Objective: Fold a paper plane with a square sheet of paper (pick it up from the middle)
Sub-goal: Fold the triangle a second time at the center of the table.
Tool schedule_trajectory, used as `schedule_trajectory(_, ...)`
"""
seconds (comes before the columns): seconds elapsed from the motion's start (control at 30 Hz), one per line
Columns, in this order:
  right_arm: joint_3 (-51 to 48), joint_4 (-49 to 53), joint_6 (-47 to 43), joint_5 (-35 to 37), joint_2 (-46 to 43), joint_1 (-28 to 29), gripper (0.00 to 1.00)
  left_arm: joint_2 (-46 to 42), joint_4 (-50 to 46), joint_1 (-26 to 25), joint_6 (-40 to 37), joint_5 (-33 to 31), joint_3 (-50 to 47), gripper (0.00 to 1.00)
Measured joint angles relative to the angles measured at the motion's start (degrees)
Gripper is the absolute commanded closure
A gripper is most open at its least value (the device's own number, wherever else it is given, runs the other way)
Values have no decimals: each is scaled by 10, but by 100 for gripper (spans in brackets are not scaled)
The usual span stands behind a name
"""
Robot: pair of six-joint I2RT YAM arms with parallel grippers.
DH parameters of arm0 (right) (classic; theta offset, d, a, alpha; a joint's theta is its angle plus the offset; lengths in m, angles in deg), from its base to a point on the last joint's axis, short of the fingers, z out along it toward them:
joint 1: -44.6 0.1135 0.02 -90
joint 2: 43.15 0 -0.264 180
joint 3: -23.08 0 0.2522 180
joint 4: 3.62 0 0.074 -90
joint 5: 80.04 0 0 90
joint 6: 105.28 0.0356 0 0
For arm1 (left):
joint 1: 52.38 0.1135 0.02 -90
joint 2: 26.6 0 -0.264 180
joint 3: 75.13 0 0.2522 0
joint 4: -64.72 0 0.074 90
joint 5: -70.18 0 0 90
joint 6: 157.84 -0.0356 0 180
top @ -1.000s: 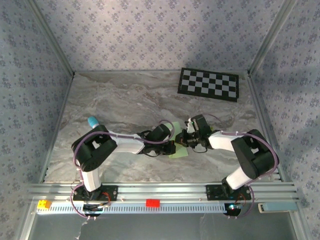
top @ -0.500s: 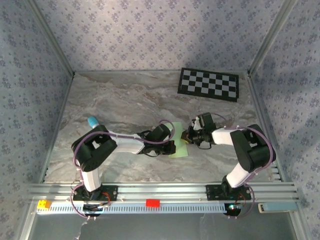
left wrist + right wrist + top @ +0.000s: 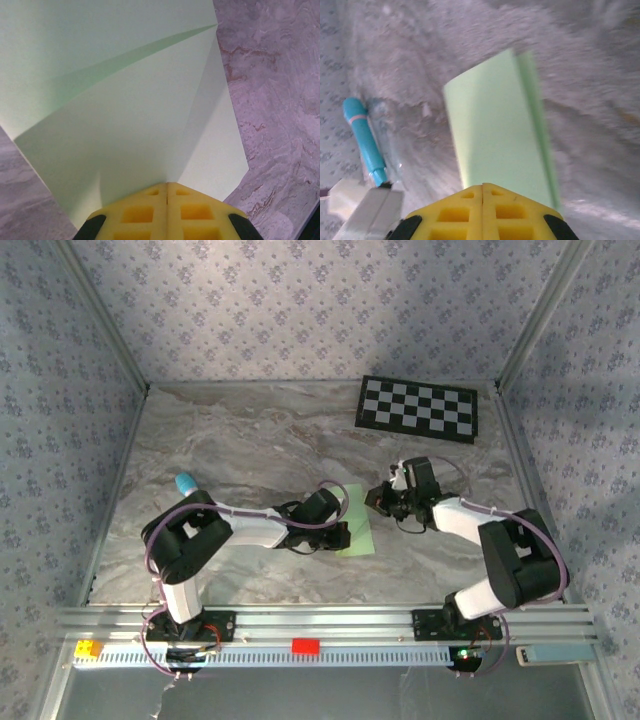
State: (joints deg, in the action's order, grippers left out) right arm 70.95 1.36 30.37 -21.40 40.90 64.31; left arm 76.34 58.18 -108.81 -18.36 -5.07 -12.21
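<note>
Matt, smooth pale green paper sheet (image 3: 115,130) with crisp creases on a smooth grey marble-pattern counter (image 3: 280,100); glossy cyan plastic stick (image 3: 364,140)
</note>
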Motion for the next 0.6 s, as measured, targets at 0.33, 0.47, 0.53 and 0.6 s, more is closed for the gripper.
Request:
schedule_trajectory(0.33,-7,0,-3,-5,64,46,98,-2,-4,0,-4,0,0,100)
schedule_trajectory(0.47,-21,-15,-1,-4,78,41,100,-7,-13,0,-3,0,0,94)
schedule_trajectory(0.53,-25,-30,0,-9,81,40,100,-10,-18,1,3,1,0,92)
schedule_trajectory(0.6,-28,-43,0,-12,83,39,100,-16,-24,1,10,5,0,91)
